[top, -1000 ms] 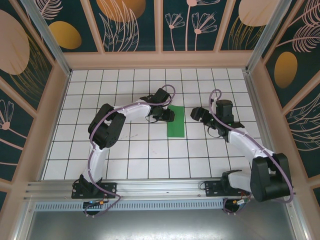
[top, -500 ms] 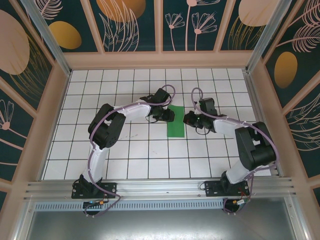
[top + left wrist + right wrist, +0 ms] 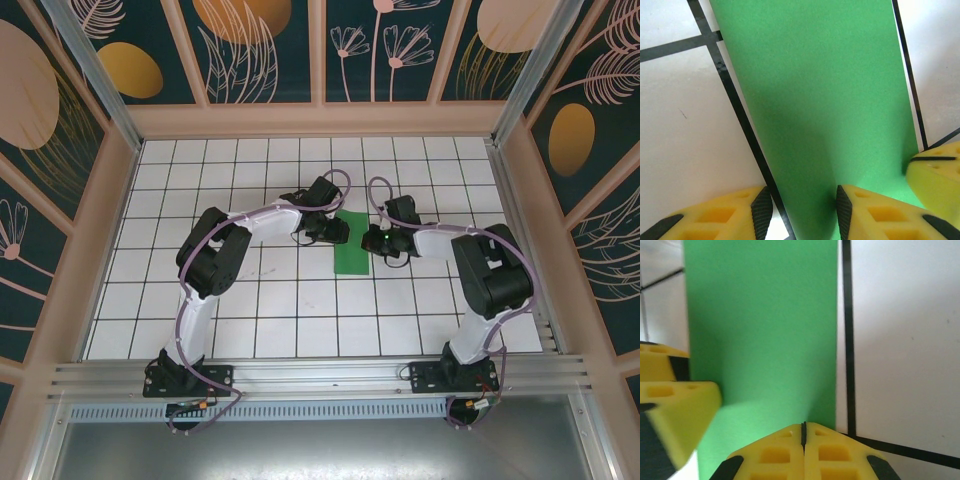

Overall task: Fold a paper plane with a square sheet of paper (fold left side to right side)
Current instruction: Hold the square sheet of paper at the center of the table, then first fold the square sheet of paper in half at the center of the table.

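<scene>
Green matte paper sheet (image 3: 352, 245), plain and unmarked, lies flat as a narrow rectangle on the white tiled table (image 3: 250, 300) with black grid lines. It sits near the middle of the table, long side running away from my bases, between my two tools

Left gripper (image 3: 335, 230): positioned at the left long edge of the sheet. In the left wrist view its yellow fingers (image 3: 880, 215) stand apart. One is over the green surface and the other over bare tile, with the sheet's long edge running through the gap. Nothing is clamped between the black pads

Right gripper (image 3: 372, 242): positioned at the sheet's right long edge, just across from the left tool. In the right wrist view its two yellow fingers are pressed together with only a thin seam between them. The tips sit at the edge of the green surface. I cannot tell whether they nip the paper or merely bear on it

Sheet surface: smooth, no loose flap visible in either wrist view
</scene>
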Motion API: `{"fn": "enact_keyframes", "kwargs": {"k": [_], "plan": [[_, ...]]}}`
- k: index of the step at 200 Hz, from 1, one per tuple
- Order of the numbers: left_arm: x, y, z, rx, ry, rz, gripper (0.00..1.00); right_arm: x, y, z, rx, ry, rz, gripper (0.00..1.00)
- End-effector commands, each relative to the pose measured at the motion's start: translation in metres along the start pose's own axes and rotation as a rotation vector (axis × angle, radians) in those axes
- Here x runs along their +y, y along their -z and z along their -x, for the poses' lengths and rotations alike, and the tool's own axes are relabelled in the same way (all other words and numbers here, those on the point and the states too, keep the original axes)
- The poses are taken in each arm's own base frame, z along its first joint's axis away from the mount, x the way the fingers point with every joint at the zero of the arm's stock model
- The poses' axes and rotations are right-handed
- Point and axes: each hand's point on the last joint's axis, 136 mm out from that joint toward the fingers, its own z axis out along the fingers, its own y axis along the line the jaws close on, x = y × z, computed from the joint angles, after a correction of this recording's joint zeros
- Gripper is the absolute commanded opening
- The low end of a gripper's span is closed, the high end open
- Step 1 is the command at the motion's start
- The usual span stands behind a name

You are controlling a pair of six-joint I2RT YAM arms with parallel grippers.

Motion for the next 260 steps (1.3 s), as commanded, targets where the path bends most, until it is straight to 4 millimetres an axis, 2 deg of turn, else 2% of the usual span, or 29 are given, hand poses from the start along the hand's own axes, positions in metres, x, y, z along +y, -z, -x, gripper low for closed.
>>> {"fn": "enact_keyframes", "kwargs": {"k": [1,28,48,63,96,113,134,158,180,231,260], "plan": [[0.023,-0.036,-0.024,0.061,-0.005,0.068,0.44,-0.012,-0.005,-0.009,0.035,0.007,-0.061,0.0],[0.023,-0.034,-0.023,0.054,-0.005,0.068,0.44,-0.022,-0.009,-0.023,0.068,-0.014,-0.084,0.0],[0.02,-0.026,-0.016,0.027,-0.015,0.073,0.45,-0.029,-0.01,-0.033,0.086,-0.023,-0.099,0.0],[0.015,-0.012,-0.005,-0.015,-0.029,0.079,0.45,-0.032,-0.011,-0.038,0.096,-0.026,-0.109,0.0],[0.004,0.033,0.026,-0.139,-0.034,0.084,0.49,-0.036,-0.012,-0.045,0.113,-0.025,-0.12,0.0],[-0.006,0.05,0.035,-0.191,-0.036,0.054,0.51,-0.036,-0.013,-0.046,0.116,-0.021,-0.121,0.0],[-0.026,0.061,0.037,-0.215,-0.044,-0.051,0.49,-0.033,-0.013,-0.045,0.109,-0.016,-0.118,0.0],[-0.046,0.054,0.03,-0.172,-0.049,-0.179,0.38,-0.032,-0.014,-0.044,0.106,-0.01,-0.12,0.0],[-0.052,0.038,0.021,-0.124,-0.037,-0.248,0.29,-0.032,-0.013,-0.043,0.104,-0.008,-0.123,0.0],[-0.045,0.012,0.006,-0.059,-0.02,-0.258,0.28,-0.032,-0.014,-0.044,0.11,-0.003,-0.128,0.0],[-0.031,-0.001,-0.005,-0.031,-0.01,-0.209,0.28,-0.035,-0.013,-0.047,0.118,0.002,-0.146,0.0]]}}
